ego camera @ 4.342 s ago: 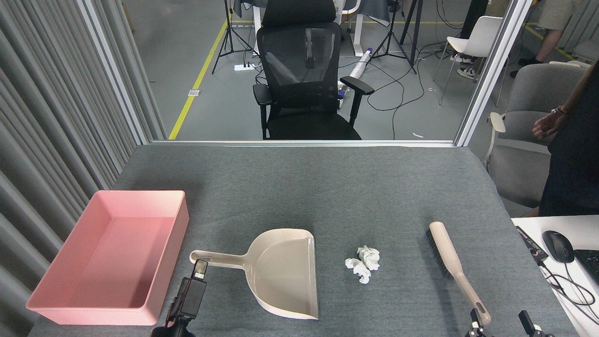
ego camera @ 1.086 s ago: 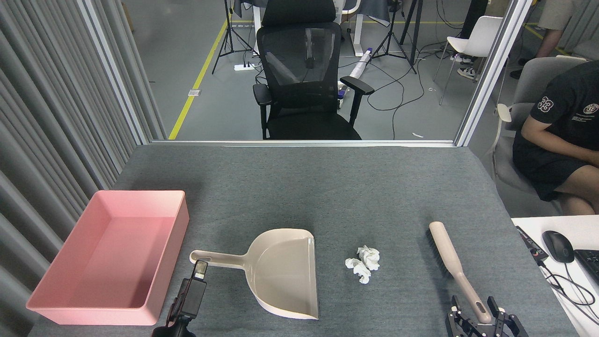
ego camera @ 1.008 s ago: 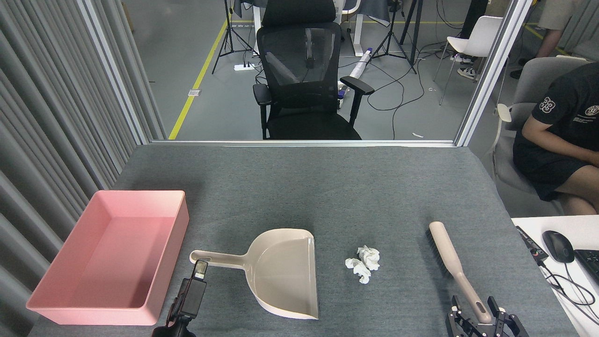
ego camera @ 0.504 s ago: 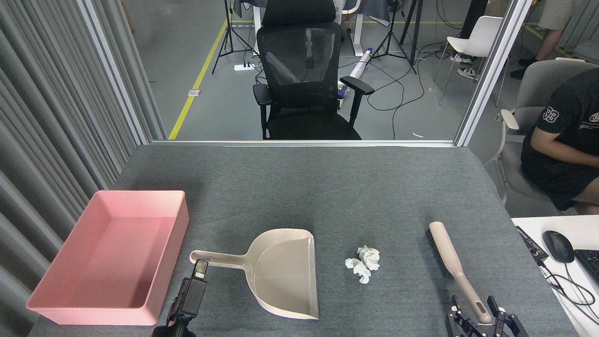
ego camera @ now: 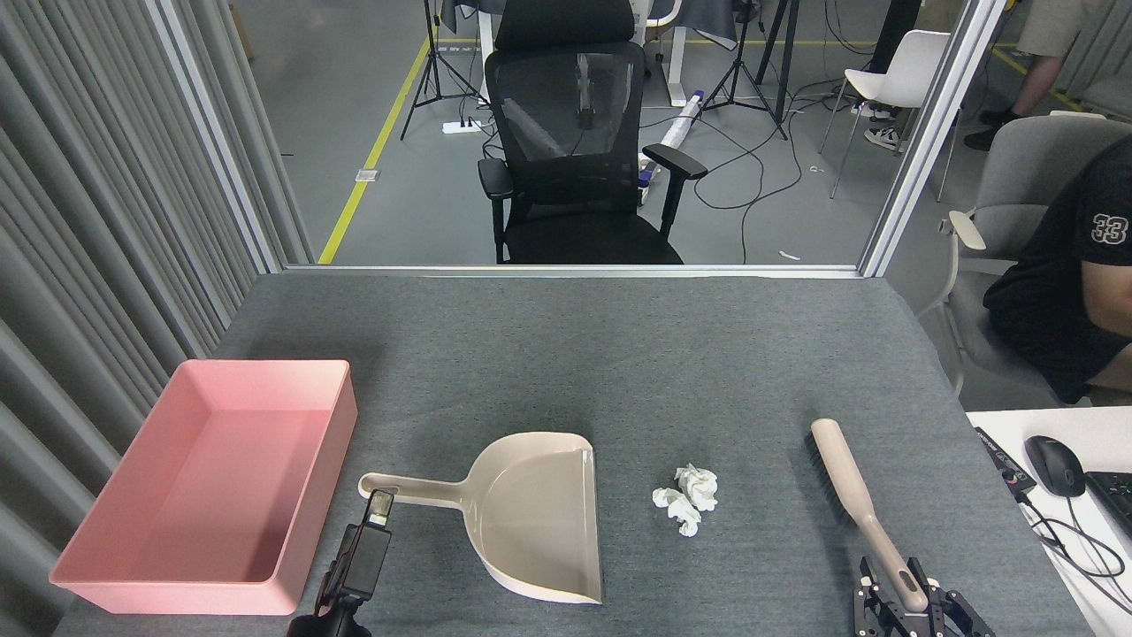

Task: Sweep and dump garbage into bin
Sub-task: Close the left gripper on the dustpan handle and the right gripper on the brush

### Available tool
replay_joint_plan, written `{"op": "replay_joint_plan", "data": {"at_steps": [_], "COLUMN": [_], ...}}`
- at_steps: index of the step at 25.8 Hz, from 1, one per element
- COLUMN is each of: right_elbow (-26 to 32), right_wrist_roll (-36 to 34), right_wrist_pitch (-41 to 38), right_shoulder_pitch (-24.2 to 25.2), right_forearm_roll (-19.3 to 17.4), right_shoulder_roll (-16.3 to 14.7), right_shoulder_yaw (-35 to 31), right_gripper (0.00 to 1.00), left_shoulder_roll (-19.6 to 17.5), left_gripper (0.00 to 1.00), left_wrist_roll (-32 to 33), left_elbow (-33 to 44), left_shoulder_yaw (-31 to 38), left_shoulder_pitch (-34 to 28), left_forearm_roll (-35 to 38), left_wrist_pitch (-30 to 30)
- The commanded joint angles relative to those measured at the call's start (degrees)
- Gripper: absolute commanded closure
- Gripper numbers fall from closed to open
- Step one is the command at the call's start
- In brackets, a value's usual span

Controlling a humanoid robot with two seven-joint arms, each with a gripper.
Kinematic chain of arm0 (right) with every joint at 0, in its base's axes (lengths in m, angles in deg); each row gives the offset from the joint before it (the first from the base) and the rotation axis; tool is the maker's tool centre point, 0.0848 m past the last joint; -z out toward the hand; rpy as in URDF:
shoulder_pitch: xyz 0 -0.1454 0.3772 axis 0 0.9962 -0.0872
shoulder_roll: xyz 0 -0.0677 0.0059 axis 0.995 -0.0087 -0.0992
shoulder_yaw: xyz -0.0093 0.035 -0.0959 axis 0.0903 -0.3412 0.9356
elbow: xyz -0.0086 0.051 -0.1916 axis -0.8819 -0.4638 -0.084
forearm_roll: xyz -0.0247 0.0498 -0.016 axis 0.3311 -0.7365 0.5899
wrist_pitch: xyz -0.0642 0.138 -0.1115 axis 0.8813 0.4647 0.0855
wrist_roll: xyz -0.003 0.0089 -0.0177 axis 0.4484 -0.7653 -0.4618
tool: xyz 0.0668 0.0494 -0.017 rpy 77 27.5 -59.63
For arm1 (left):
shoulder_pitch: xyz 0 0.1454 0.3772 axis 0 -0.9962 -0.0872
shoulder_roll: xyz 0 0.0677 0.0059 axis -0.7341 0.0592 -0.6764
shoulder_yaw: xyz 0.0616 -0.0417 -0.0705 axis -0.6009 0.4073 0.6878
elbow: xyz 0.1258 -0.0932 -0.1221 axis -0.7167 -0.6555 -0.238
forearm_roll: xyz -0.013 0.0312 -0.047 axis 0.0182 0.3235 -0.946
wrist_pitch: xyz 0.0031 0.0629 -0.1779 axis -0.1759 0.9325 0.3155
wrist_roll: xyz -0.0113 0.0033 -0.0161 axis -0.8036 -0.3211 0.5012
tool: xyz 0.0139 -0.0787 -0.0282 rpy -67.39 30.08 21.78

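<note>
Right gripper (ego camera: 904, 600) low at bottom edge, fingers pinched in on either side of brush handle, closed on it near its hanging hole. Only fingertips and a bit of black frame in view; arm behind it out of sight. Brush (ego camera: 856, 500) flat on mat, handle toward robot, head angled up and left, bristles along its left side.

Left gripper (ego camera: 378, 507) rising from bottom edge left of centre, slim and seen end-on, tip just beside end of dustpan handle; open or closed, cannot tell. Black body below it tilted slightly right.

Dustpan (ego camera: 531, 513) flat on mat, handle pointing left, open mouth facing right. Garbage (ego camera: 686, 499), a small clump of white paper wads, on mat between dustpan mouth and brush, apart from both. Bin (ego camera: 292, 566), pink and with nothing inside, at left, near dustpan handle.

Grey mat (ego camera: 619, 354) over whole table. Black office chair (ego camera: 575, 141) beyond far edge. Seated person (ego camera: 1070, 301) at right, partly cut off. Mouse (ego camera: 1054, 465) on white desk at right.
</note>
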Motion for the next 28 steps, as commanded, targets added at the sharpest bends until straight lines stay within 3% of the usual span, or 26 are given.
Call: {"op": "replay_joint_plan", "data": {"at_steps": [1,18,20,26,28], "right_elbow": [0.0,0.4,0.4,0.5,0.5], "right_wrist_roll": [0.1,0.1,0.1,0.1,0.1], "right_wrist_pitch": [-0.2,-0.4,-0.5,-0.5,-0.5], "right_shoulder_pitch": [0.0,0.0,0.1,0.2,0.3], "right_forearm_roll": [0.0,-0.1,-0.1,-0.1,-0.1], "right_shoulder_roll": [0.0,-0.1,-0.1,-0.1,-0.1], "right_shoulder_yaw": [0.0,0.0,0.0,0.0,0.0], "right_gripper": [0.5,0.51,0.62,0.63,0.68], "left_shoulder_roll": [-0.1,-0.1,-0.1,-0.1,-0.1], "left_gripper": [0.0,0.0,0.0,0.0,0.0], "left_wrist_roll": [0.0,0.0,0.0,0.0,0.0], "left_elbow": [0.0,0.2,0.2,0.2,0.2], "left_shoulder_yaw": [0.0,0.0,0.0,0.0,0.0], "left_shoulder_pitch": [0.0,0.0,0.0,0.0,0.0], "left_forearm_roll": [0.0,0.1,0.1,0.1,0.1], "left_wrist_pitch": [0.0,0.0,0.0,0.0,0.0]}}
